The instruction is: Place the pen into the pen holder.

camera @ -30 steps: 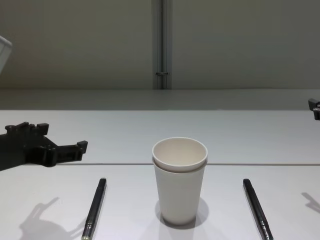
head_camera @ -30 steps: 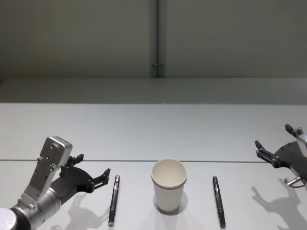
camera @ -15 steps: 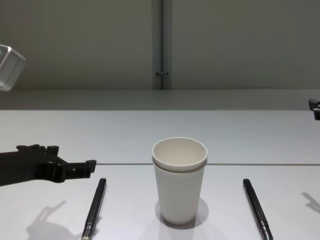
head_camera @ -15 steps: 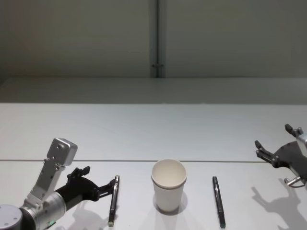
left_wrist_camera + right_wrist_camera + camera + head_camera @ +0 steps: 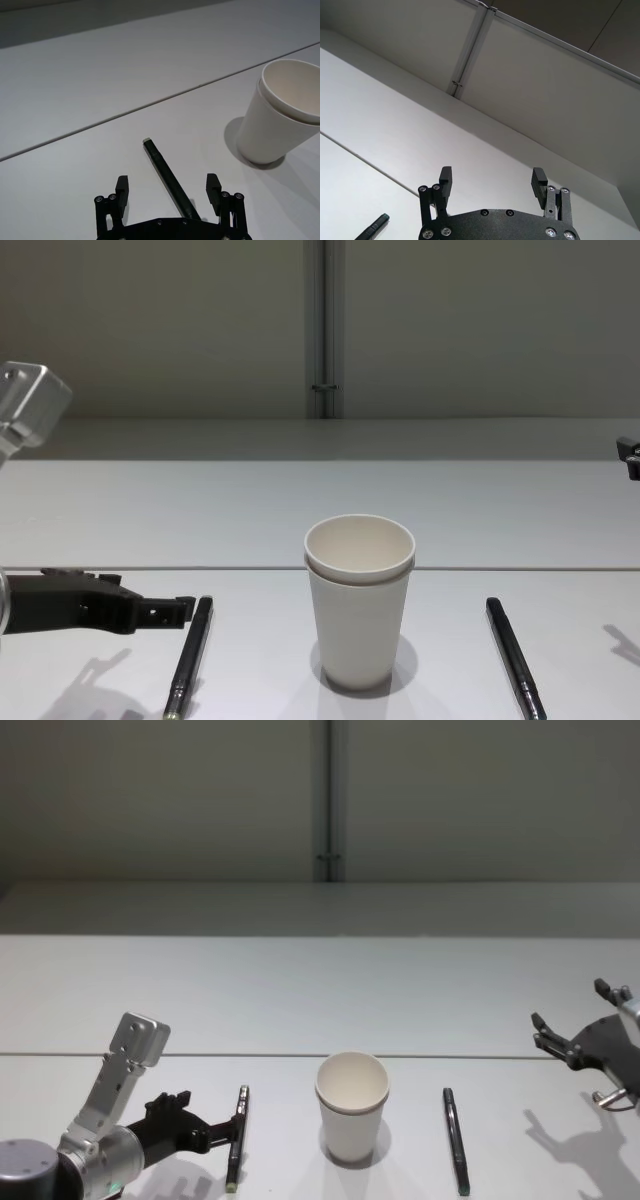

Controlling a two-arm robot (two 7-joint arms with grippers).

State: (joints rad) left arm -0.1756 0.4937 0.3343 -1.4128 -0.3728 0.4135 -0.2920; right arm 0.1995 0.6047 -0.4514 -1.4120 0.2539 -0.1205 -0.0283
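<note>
The left gripper [image 5: 167, 186] has its jaws spread wide, gripping nothing, and the left pen [image 5: 167, 176] lies flat on the table [image 5: 300, 990] in the gap between the two fingers [image 5: 122, 186], with clear space on either side. In the left wrist view the pen's near end runs under the gripper's black body and its far end sticks out past the fingertips. In the head view this gripper [image 5: 215, 1128] is low over the table at the robot's left, its tips right at the pen [image 5: 237, 1138]. In the chest view it [image 5: 170, 608] comes in level from the left edge to the pen's [image 5: 190, 655] far end. The pen holder [image 5: 352, 1105] stands upright and empty just beside this pen, towards the middle. A second pen [image 5: 456, 1140] lies on its other side. The right gripper [image 5: 568, 1003] is raised at the far right, well apart from both, jaws open and empty [image 5: 492, 176].
</note>
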